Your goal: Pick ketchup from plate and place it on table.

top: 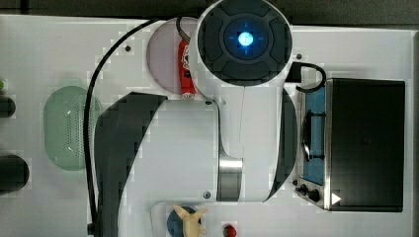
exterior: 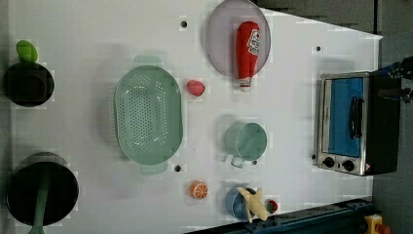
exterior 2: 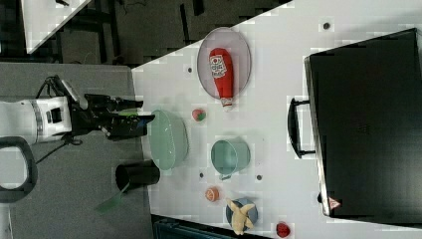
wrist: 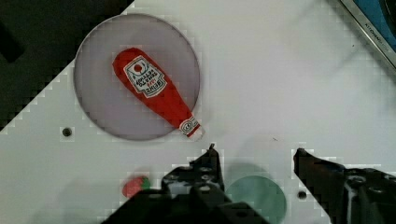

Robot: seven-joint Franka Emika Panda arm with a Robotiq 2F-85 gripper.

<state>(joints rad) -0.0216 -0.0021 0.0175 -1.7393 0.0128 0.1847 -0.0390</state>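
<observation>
The ketchup is a slim red bottle with a white-and-dark label. It lies flat on the greyish-lilac plate, and its pale capped tip reaches just over the rim onto the white table. My gripper hangs well above the table, open, with nothing between its dark fingers. It is off to one side of the plate, over the bare table. The ketchup and plate sit at the top of the left view. In the right view the gripper sticks out from the white arm.
A green perforated basket lies mid-table, with a strawberry between it and the plate. The teal cup, an orange and a blue dish with a banana stand nearby. A toaster oven occupies the left view's right; black pots line the left view's left.
</observation>
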